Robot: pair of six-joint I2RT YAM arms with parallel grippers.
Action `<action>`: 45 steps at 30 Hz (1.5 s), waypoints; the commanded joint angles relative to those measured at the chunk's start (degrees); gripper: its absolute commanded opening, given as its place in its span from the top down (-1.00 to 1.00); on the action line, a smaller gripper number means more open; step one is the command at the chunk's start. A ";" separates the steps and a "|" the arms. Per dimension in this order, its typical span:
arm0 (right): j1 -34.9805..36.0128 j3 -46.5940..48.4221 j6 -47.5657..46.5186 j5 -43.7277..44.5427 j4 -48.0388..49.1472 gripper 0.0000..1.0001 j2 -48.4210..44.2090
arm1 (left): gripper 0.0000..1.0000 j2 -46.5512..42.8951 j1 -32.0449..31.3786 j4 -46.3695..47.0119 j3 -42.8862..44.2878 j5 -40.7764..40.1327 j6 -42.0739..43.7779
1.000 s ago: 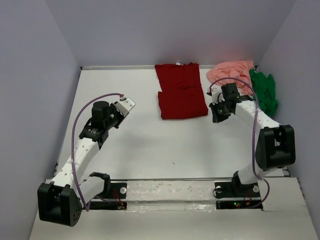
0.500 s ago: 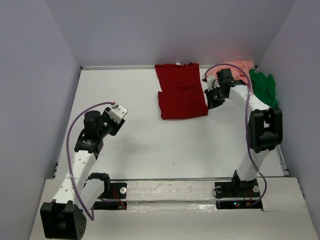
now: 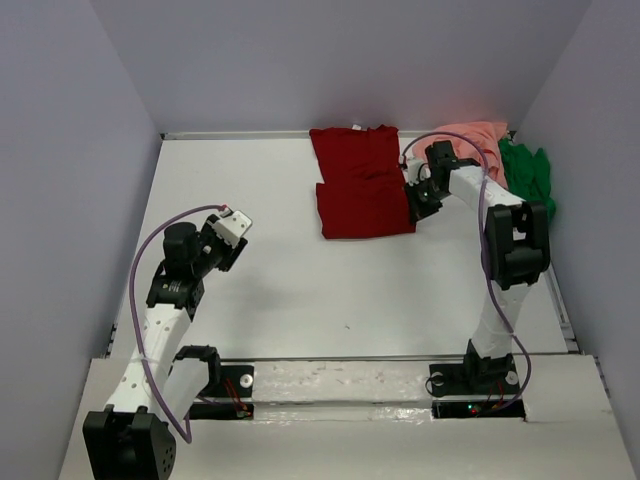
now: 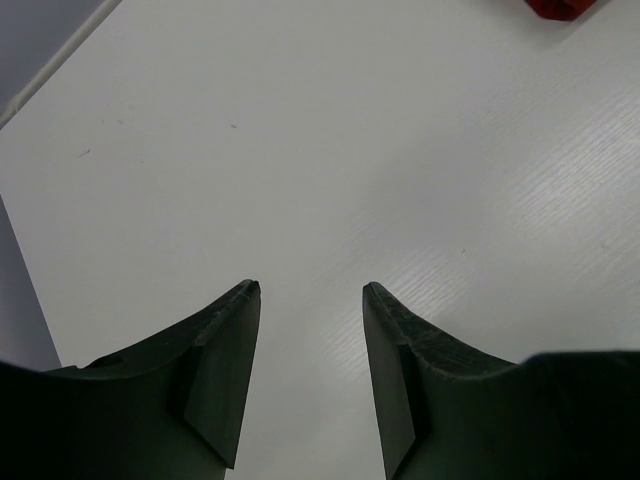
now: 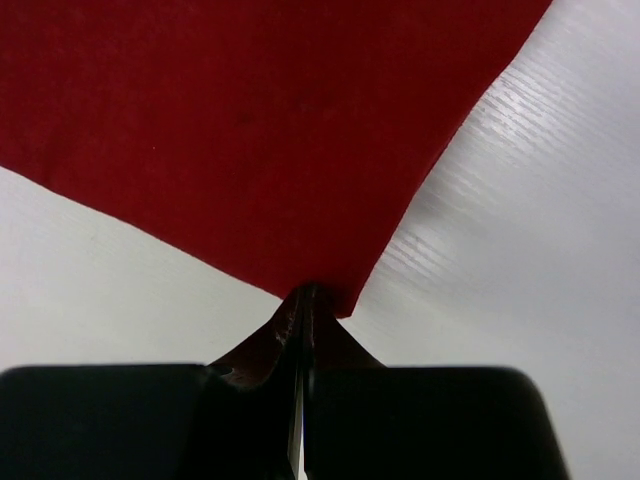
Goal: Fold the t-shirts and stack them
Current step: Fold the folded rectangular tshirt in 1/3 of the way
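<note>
The right gripper (image 3: 413,206) has slid left to the dark red cloth t-shirt (image 3: 360,185).
Its jaws are shut and empty at the shirt's lower-right corner; the left gripper (image 4: 310,290) gapes apart.

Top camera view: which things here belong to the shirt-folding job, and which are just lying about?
Part of the job:
dark red cloth t-shirt
salmon pink cloth t-shirt
bright green cloth t-shirt
right gripper, shut and empty at the red shirt's corner
left gripper, open and holding nothing

Just surroundings:
white table
pale grey walls
</note>
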 commanded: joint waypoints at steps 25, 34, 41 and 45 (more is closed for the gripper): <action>1.31 2.56 -1.73 -2.27 -3.68 1.00 3.17 | -0.32 -3.33 0.65 1.94 -0.83 4.14 0.33; 1.31 5.91 -3.32 -2.12 -7.38 1.00 -11.06 | -0.33 -0.17 0.57 1.59 1.97 6.51 -0.11; 1.31 -1.11 -2.79 2.63 -4.67 1.00 -19.15 | -0.32 6.76 0.13 -0.17 8.29 9.24 -0.46; 1.31 -7.27 -2.26 3.87 -2.46 1.00 -21.79 | -0.15 10.99 -2.15 -1.84 11.82 8.90 -0.20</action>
